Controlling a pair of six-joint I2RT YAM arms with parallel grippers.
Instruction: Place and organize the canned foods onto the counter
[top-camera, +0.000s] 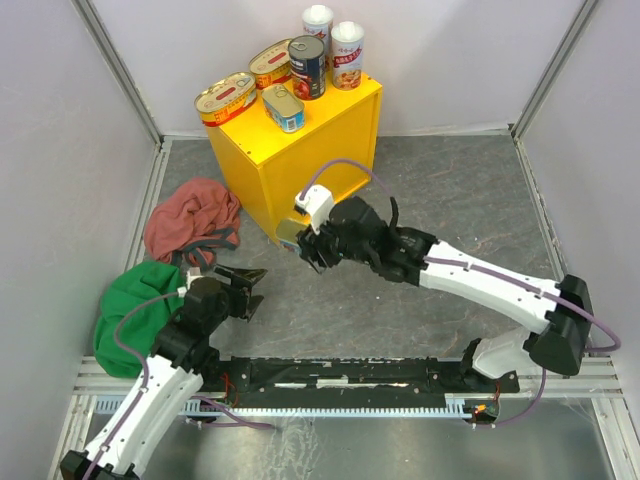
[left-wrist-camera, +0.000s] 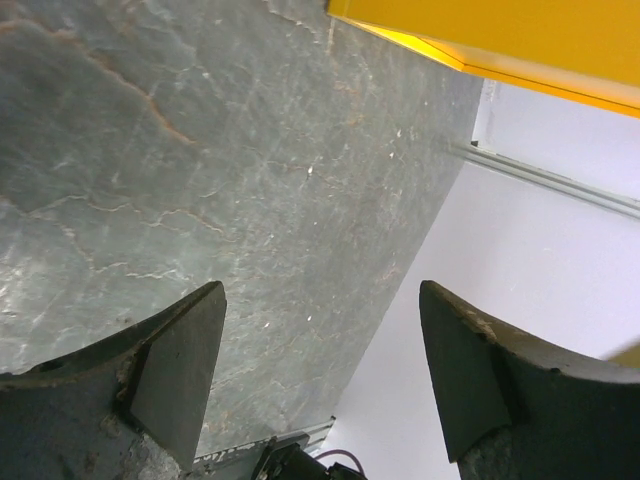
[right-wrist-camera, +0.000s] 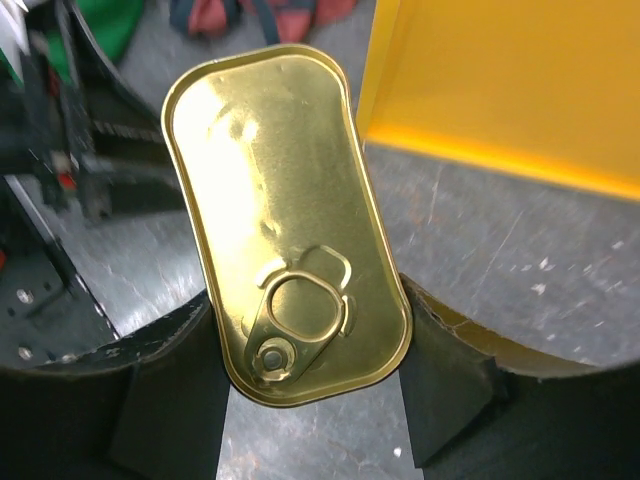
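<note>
The counter (top-camera: 300, 150) is a yellow box, and several canned foods stand on its top: two tall white-topped cylinders (top-camera: 332, 32), a dark round can (top-camera: 306, 66), two oval gold tins (top-camera: 226, 97) and a blue-sided rectangular tin (top-camera: 283, 108). My right gripper (top-camera: 303, 243) is raised in front of the counter's near face, shut on a rectangular gold tin (right-wrist-camera: 285, 215) with a pull tab. Its fingers (right-wrist-camera: 455, 385) press the tin's long sides near the tab end. My left gripper (left-wrist-camera: 320, 370) hangs open over bare floor, nothing between its fingers (left-wrist-camera: 180, 365).
A red cloth (top-camera: 193, 220) lies left of the counter, and a green cloth (top-camera: 135, 312) sits beside my left arm. Grey stone-patterned floor (top-camera: 460, 190) stretches right of the counter. White walls enclose the cell, and a metal rail (top-camera: 350, 380) runs along the near edge.
</note>
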